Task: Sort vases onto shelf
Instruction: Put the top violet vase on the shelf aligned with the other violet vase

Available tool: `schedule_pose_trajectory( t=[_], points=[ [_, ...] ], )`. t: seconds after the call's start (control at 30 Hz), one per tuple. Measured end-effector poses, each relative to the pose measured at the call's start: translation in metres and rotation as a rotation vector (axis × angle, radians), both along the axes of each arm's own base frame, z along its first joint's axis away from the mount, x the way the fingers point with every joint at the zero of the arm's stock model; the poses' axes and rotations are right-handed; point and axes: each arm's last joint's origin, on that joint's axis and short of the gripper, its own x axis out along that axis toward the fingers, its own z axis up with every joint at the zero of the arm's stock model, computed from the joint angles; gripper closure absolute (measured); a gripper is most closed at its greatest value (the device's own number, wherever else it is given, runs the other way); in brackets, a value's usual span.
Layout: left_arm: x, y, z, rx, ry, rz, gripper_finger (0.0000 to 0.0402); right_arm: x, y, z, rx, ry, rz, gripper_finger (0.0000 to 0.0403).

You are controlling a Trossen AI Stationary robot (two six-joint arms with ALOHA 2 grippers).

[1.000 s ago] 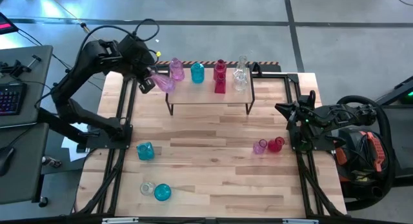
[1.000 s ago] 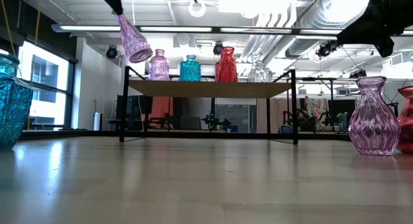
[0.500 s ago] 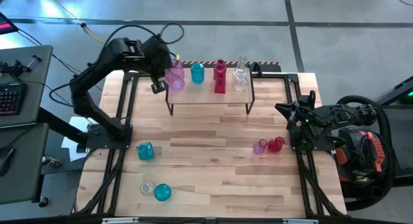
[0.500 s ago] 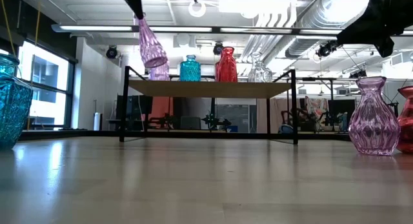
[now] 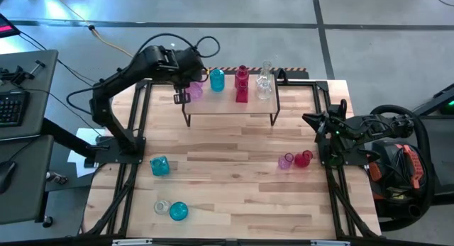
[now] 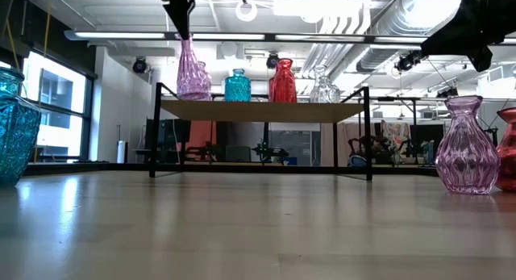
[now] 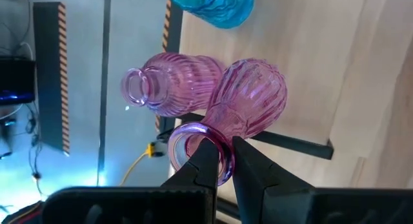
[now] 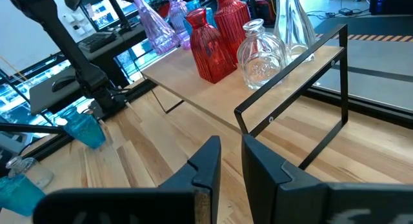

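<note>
My left gripper [image 5: 186, 88] is shut on a ribbed pink vase [image 6: 192, 72] over the left end of the shelf [image 5: 228, 104]. Its base is at about shelf-top height; whether it rests there I cannot tell. On the shelf stand another pink vase [image 7: 169, 91], a teal vase [image 5: 216, 79], red vases [image 5: 242, 84] and clear vases [image 5: 264, 83]. On the tabletop stand a teal vase [image 5: 159, 166], a clear one [image 5: 162, 205] beside a teal one [image 5: 179, 211], and a pink vase [image 5: 285, 161] beside a red one [image 5: 303, 158]. My right gripper [image 8: 231, 161] waits shut at the table's right edge. My left gripper pinches the rim of the pink vase's mouth [image 7: 222, 161] between its two fingers, one finger inside the mouth and one outside. The fingers come from above, slanting down. The vase hangs nearly upright below them, next to the other pink vase.
Black wire legs [image 5: 274, 115] hold the shelf up at the table's far side. Bare wood [image 5: 227, 154] lies between the shelf and the vases on the tabletop. A desk with a keyboard [image 5: 10, 108] stands off the table's left.
My left gripper has carried the pink vase toward the table's right edge and a little down, to over the shelf's left end. The wrist has rolled, and the vase has swung from a strong tilt to nearly upright.
</note>
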Motion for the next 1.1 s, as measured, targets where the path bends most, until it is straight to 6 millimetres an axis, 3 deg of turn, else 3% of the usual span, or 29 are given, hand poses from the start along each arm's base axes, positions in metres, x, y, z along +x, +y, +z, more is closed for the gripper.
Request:
schedule_pose_trajectory(
  t=[0.47, 1.1],
  points=[
    [0.018, -0.007, -0.011, 0.067, 0.103, -0.079, 0.0385, 0.000, 0.000, 0.000, 0.000, 0.000, 0.000, 0.0359],
    [0.018, -0.008, -0.011, 0.064, 0.118, -0.115, 0.0384, 0.000, 0.000, 0.000, 0.000, 0.000, 0.000, 0.0359]
  ],
)
